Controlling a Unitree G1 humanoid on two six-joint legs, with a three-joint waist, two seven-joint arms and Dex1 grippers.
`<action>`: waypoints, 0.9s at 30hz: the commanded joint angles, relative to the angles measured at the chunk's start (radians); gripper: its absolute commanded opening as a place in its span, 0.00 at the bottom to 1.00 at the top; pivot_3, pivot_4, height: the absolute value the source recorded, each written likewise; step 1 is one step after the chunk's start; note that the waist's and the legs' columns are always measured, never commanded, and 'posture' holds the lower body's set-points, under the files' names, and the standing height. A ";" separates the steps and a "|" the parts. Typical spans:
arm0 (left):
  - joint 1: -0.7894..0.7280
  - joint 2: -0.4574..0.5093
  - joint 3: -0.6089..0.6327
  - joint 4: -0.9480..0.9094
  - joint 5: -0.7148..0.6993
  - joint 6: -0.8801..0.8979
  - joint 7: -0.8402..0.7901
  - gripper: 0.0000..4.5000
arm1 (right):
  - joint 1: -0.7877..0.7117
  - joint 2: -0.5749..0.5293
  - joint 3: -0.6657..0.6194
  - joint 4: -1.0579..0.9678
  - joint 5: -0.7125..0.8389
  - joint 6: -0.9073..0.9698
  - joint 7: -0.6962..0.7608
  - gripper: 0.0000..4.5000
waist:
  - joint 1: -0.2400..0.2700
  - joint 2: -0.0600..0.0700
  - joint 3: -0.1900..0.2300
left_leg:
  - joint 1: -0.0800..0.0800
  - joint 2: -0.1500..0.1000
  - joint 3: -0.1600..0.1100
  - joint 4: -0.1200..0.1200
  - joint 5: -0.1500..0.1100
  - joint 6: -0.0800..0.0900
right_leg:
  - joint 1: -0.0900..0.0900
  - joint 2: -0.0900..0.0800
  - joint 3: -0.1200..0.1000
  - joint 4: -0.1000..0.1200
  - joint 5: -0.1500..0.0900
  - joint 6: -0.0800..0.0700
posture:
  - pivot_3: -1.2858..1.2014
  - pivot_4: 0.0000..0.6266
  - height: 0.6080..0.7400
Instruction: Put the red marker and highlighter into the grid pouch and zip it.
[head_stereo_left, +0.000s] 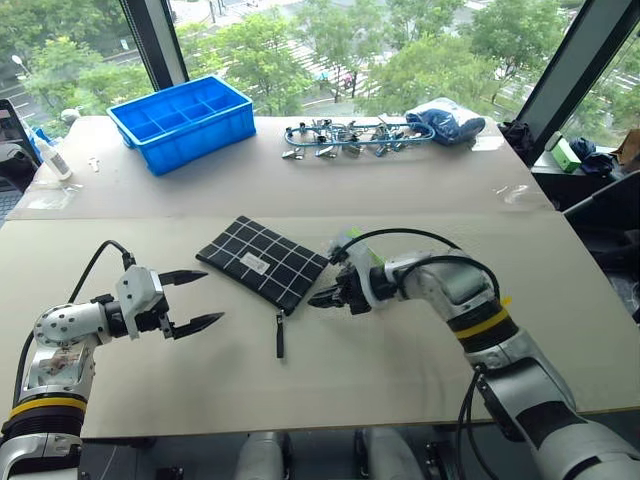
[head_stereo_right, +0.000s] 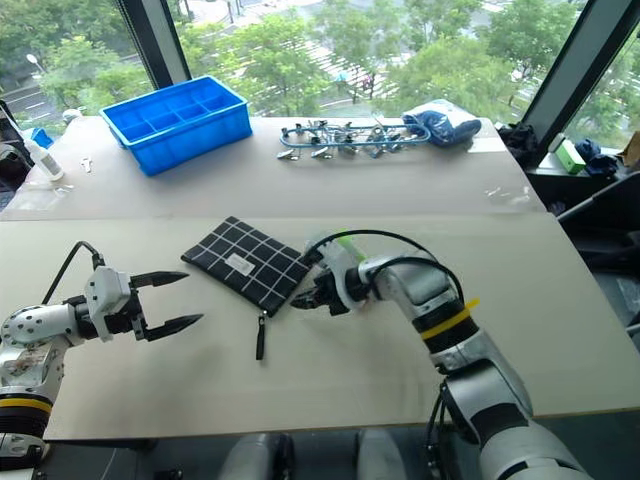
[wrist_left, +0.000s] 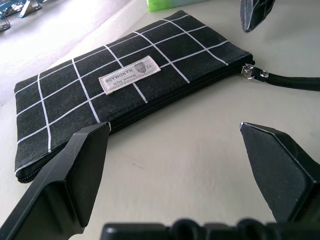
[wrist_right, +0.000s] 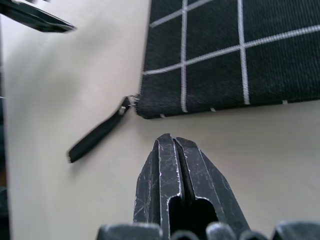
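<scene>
We saw beige table (head_stereo_left: 420, 360), flat matte top. Grid pouch (head_stereo_left: 263, 262) lay flat mid-table, black fabric, thin white grid, long axis diagonal; zipper-pull strap (head_stereo_left: 280, 335) trailed toward us off its near corner. Left gripper (head_stereo_left: 190, 300) hovered left of pouch, jaws spread wide, empty. Right gripper (head_stereo_left: 322, 297) pointed at pouch's right corner, jaws pressed together, nothing held. Light-green highlighter (head_stereo_left: 362, 250) mostly hidden behind right wrist. White label (wrist_left: 129, 76) read "HANDMADE".
</scene>
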 joint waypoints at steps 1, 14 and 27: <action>-0.011 -0.003 0.023 -0.016 -0.019 0.006 0.011 1.00 | -0.028 0.038 -0.035 -0.046 0.066 0.060 0.022 0.02 | -0.006 0.000 0.000 | -0.001 0.001 0.000 0.000 0.000 0.000 | -0.001 0.001 0.001 0.000 0.000 0.000 | 0.52 0.24 1.00; 0.003 -0.004 0.040 -0.018 -0.021 0.012 0.015 1.00 | -0.125 0.264 -0.023 0.216 -0.075 -0.020 -0.151 0.02 | -0.003 0.000 0.000 | -0.002 0.000 0.002 0.000 0.001 -0.002 | -0.003 0.000 0.000 0.001 0.000 0.000 | 0.52 0.24 1.00; 0.032 -0.013 0.055 -0.035 -0.028 0.008 0.036 1.00 | -0.110 0.235 0.192 0.294 -0.308 -0.245 -0.140 0.02 | -0.003 0.000 0.000 | -0.002 0.000 0.002 0.000 0.001 -0.002 | -0.003 0.000 0.000 0.002 0.000 0.000 | 0.52 0.24 1.00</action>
